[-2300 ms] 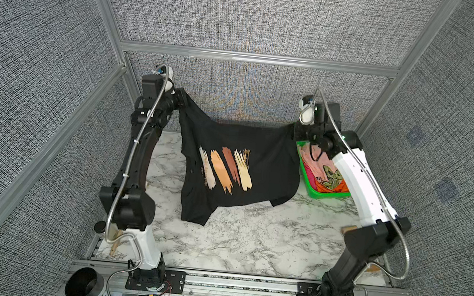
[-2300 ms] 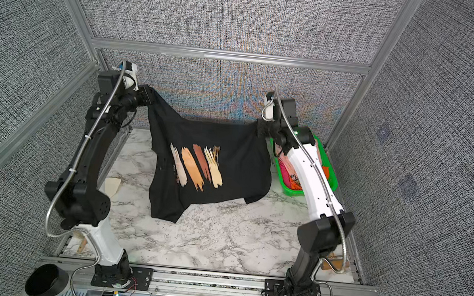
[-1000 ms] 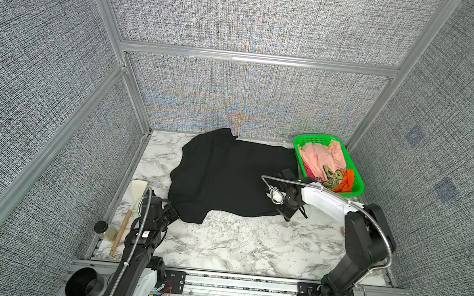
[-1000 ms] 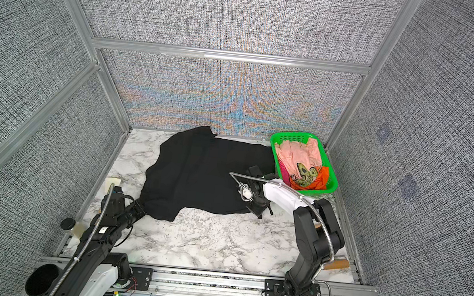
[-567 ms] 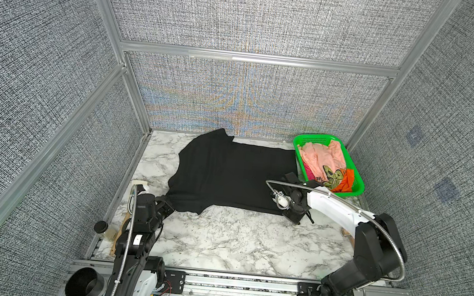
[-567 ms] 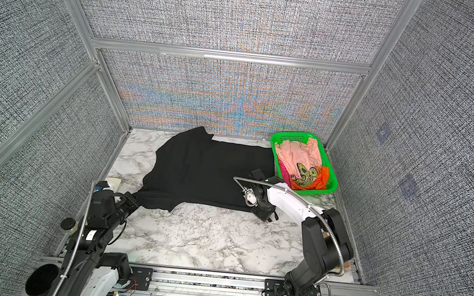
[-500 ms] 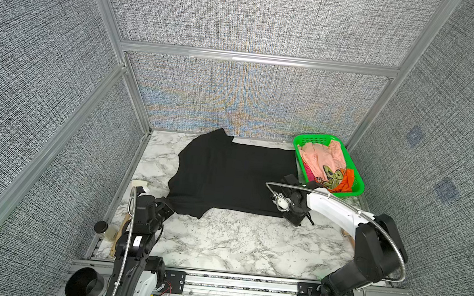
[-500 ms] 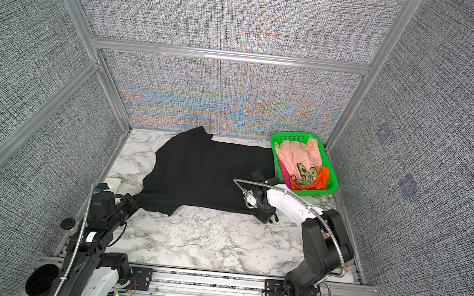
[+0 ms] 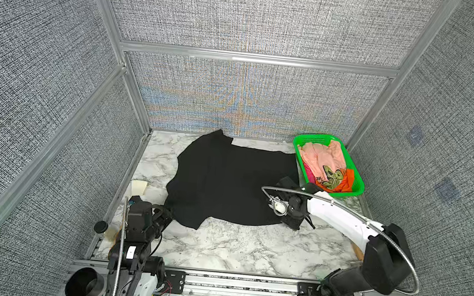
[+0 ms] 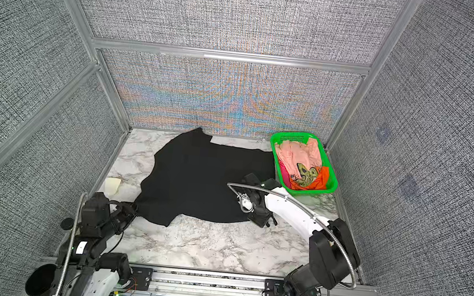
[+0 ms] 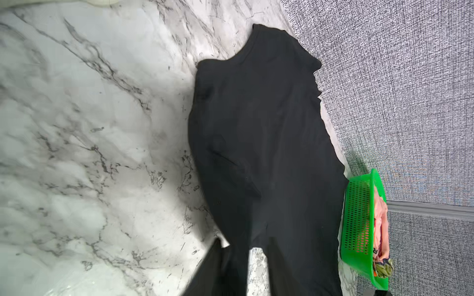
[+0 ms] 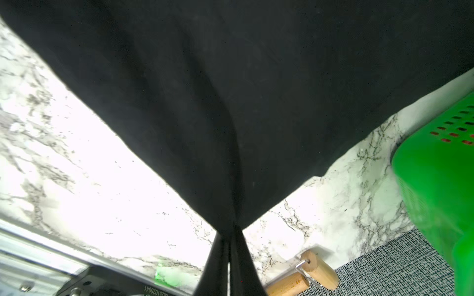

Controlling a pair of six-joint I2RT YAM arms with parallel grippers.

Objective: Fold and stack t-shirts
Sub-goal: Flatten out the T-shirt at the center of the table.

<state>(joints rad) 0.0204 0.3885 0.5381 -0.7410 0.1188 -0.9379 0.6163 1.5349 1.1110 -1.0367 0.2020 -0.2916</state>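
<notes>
The black t-shirt (image 9: 226,180) lies spread flat on the marble table (image 9: 235,243), plain side up, and it appears in both top views. My left gripper (image 9: 170,216) sits low at the shirt's front-left corner. In the left wrist view its jaws (image 11: 242,243) stand apart, with marble showing between them and cloth against one finger. My right gripper (image 9: 283,223) is at the front-right hem. In the right wrist view its fingers (image 12: 232,230) are nearly together and pinch the hem, which is drawn to a point. Peach-pink (image 9: 317,159), orange (image 9: 349,180) and magenta (image 9: 310,175) t-shirts fill the basket.
The green basket (image 9: 356,184) stands at the back right, touching the shirt's edge. A wooden-handled tool (image 12: 315,266) lies at the table's right front edge. A cream object (image 9: 139,187) rests by the left wall, and a black cup (image 9: 85,283) sits at the front-left rail. Walls enclose three sides.
Both arms came down from holding the shirt up at the back and drew it forward, laying it flat with the print down. The left jaws have just parted.
</notes>
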